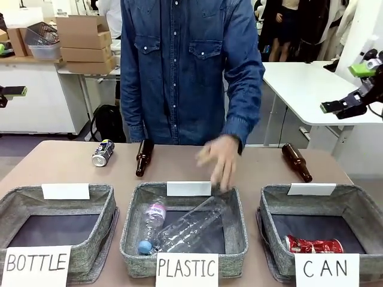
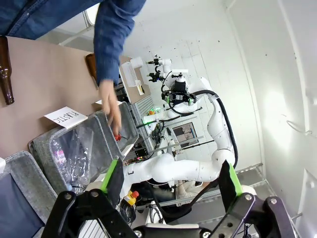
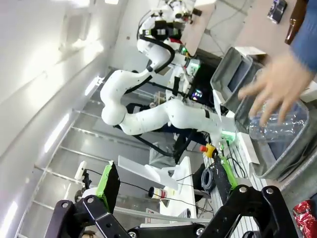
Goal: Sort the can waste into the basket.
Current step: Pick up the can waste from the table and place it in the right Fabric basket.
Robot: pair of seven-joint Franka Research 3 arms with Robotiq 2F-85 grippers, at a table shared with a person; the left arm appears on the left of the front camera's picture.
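Red can [image 1: 313,244] (crumpled) in basket [image 1: 270,209].

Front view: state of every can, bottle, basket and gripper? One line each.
Red can: crushed, lying in the CAN basket.
Blue and silver can: on its side on the table, outside any basket.
Left brown bottle: lying on the table.
Right brown bottle: lying on the table.
Plastic bottles: two, lying in the PLASTIC basket.
Person's hand: blurred, above that basket's far rim.
Left gripper: open, holding nothing.
Right gripper: open, holding nothing.
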